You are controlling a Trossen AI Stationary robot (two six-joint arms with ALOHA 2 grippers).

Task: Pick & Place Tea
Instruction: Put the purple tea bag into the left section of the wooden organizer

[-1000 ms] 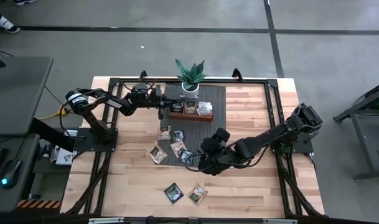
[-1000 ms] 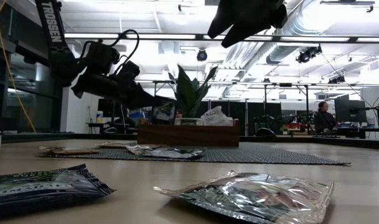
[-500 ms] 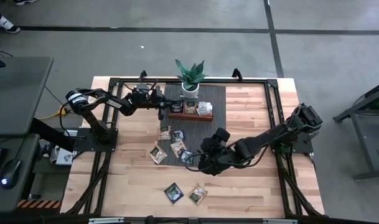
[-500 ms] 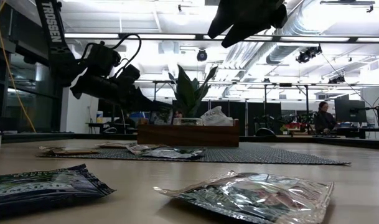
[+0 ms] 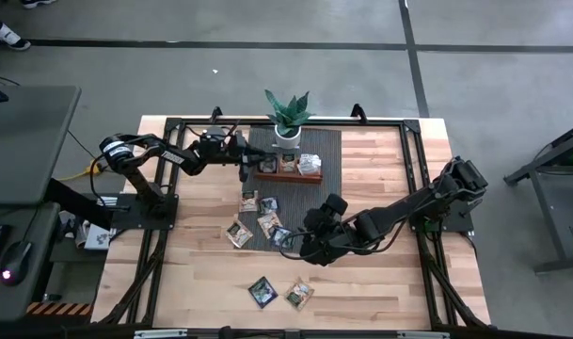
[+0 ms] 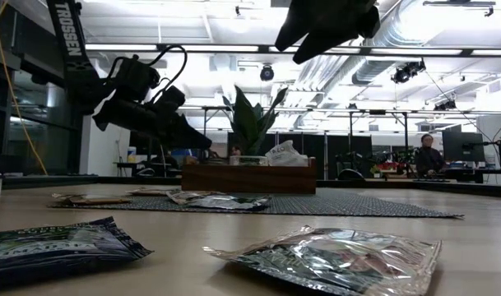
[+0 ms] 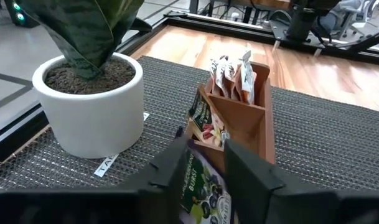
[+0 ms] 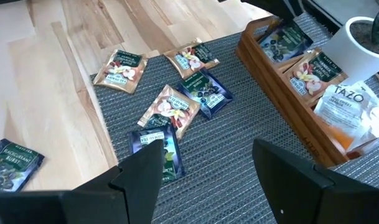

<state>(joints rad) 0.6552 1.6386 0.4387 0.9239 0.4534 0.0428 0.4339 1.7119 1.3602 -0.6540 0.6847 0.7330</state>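
While the left gripper [image 7: 201,171] hovers over the tray [image 7: 264,121], jaws parting around a dark sachet [image 7: 198,186], release squarely above the near-left compartment. Tray holds: dark sachet left, tan middle, white-and-orange right. Right gripper [image 8: 205,165], jaws wide and empty, hangs above the loose sachets [image 8: 177,106] on the mat [image 8: 251,118].

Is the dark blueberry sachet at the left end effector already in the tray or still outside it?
Already in: the dark sachet sits between the left end effector's fingers, inside the wooden tray. Whether it is still gripped, cannot tell.
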